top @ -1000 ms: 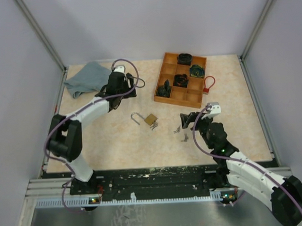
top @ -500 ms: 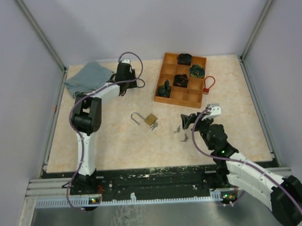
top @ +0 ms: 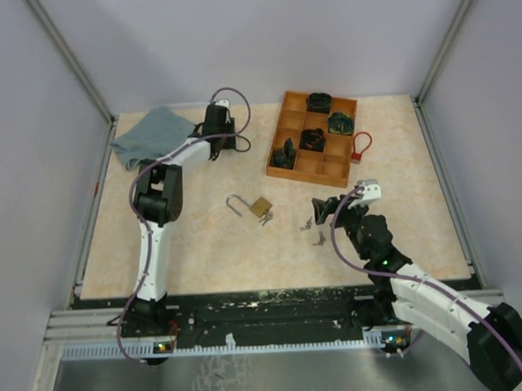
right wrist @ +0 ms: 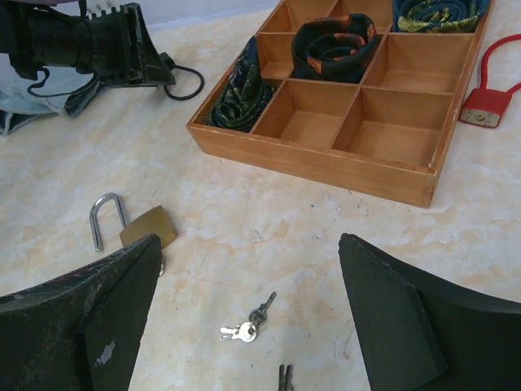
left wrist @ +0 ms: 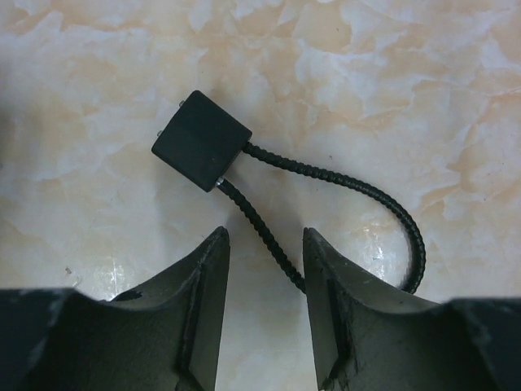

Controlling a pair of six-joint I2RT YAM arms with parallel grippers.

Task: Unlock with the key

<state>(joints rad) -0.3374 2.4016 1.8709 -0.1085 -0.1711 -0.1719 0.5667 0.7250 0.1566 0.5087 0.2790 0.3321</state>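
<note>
Grey cloth [top: 150, 135] lies bunched at 10 o'clock on the table [top: 203, 259]. Just to its 3 o'clock the left gripper [left wrist: 264, 236] hangs low over the black cable lock [left wrist: 201, 140]. Its jaws are parted and empty, and one run of the cable passes between the fingertips [left wrist: 210, 261]. The lock's square body sits at 11 o'clock from them, clear of both pads.

Nearer the table's middle lies the brass padlock [right wrist: 146, 226], shackle pointing to 9 o'clock; whether it is latched is too small to tell. At its 4 o'clock, well apart, a small bunch of keys [right wrist: 248, 326] lies flat. The right gripper [right wrist: 248, 244] hovers above them, spread wide and holding nothing. At 1 o'clock stands the wooden tray [right wrist: 326, 159], with a red cable lock [right wrist: 482, 106] just beyond its right edge.

The step in hand looks like securing a lock and picking up a key. For the left, closing on the body should hold better than closing on the cable, which would likely roll and let the lock swing. For the right, narrow the jaws first, come straight down on the ring, and pinch so that one blade sticks out free. Flat keys on a smooth top tend to skid away.
</note>
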